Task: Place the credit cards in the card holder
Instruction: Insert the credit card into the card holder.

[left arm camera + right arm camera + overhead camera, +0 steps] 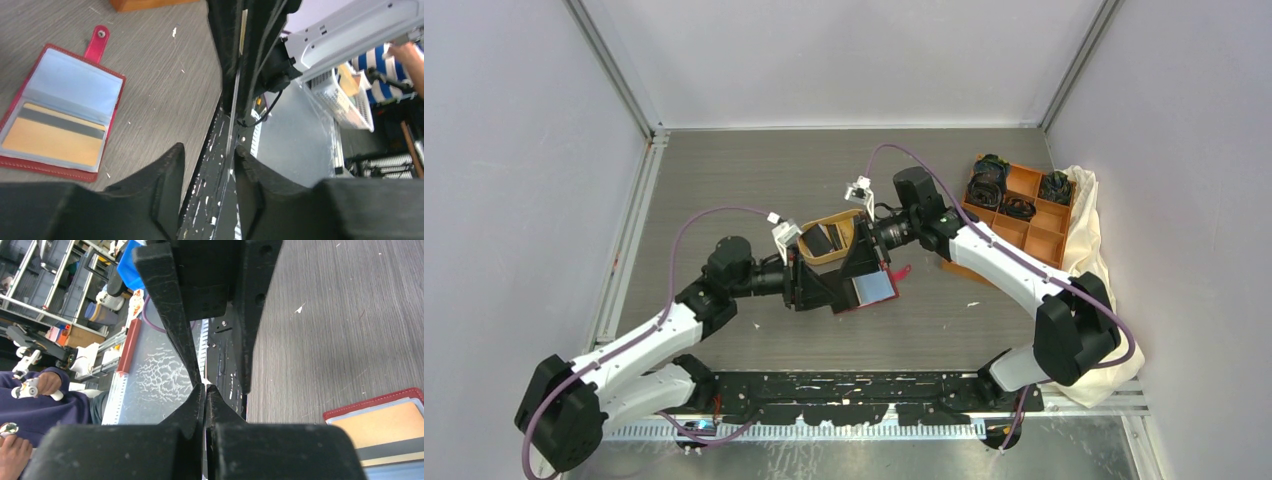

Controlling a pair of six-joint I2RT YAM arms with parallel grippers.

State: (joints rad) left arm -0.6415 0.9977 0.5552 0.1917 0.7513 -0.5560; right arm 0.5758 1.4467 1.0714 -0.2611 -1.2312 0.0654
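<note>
The red card holder (pixel 872 291) lies open on the table, pale blue-grey lining up. In the left wrist view (pixel 75 85) its lower pocket holds a yellowish credit card (pixel 50 142) with a dark stripe. The holder's corner shows in the right wrist view (pixel 370 402). My right gripper (pixel 864 255) (pixel 204 386) is shut on a thin card seen edge-on (pixel 233 115). My left gripper (pixel 819 285) (pixel 209 150) is open, one finger on each side of that card, just left of the holder. A black card (pixel 822 238) lies in the orange oval tray (pixel 839 215).
An orange compartment box (pixel 1024 215) with black coiled bands (pixel 987 185) stands at the right, beside a cream cloth (pixel 1104 250). The black mounting rail (pixel 854 385) runs along the near edge. Walls enclose the table on three sides.
</note>
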